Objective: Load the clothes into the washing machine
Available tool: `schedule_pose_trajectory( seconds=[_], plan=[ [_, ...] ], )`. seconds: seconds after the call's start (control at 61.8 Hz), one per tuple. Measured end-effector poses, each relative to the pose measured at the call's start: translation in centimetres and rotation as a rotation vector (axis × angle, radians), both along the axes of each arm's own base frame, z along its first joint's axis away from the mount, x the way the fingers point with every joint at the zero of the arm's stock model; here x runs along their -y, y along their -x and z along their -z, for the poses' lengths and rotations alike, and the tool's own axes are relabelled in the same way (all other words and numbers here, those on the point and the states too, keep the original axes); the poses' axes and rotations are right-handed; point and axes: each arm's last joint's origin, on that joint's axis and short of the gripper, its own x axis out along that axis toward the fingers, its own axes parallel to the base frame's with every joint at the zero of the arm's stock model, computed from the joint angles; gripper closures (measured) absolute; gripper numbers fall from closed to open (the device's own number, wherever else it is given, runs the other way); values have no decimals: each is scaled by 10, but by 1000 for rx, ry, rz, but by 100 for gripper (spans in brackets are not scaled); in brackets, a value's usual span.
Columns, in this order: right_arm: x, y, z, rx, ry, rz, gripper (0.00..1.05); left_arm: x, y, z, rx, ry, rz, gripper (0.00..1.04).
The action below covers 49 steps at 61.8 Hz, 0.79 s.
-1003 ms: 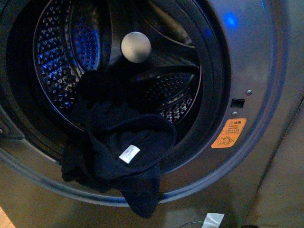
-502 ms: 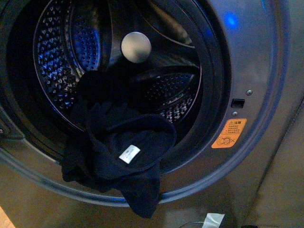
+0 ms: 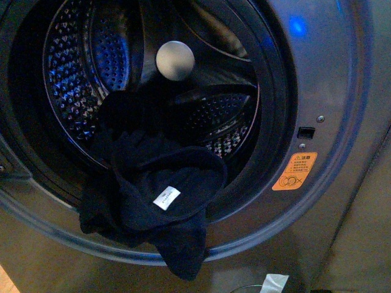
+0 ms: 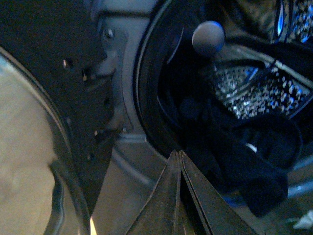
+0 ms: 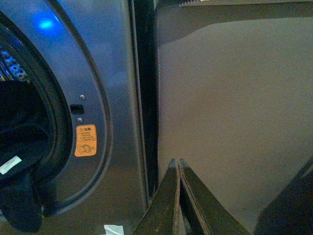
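Hanging: clothes (image 3: pixel 156 201) are still drooping over the washing machine (image 3: pixel 342 91) rim, unchanged.
Jaws: left gripper (image 4: pixel 179 161) and right gripper (image 5: pixel 177 169) are closed, empty.

Everything I saw was dim and grainy. A blue glow (image 3: pixel 297 25) lit the washing machine (image 3: pixel 342 91) front and glinted off the drum (image 3: pixel 85 67) holes. The clothes (image 3: pixel 156 201) read as a near-black mass; wrist views were soft and murky.
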Motion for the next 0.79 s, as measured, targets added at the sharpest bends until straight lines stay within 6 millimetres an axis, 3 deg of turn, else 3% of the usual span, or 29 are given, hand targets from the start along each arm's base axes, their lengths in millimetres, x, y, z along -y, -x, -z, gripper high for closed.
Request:
schedule_pose_trajectory(
  seconds=[0.793],
  plan=[
    [0,0,0,0,1,0,102,0,6,0,19,0,0,101]
  ],
)
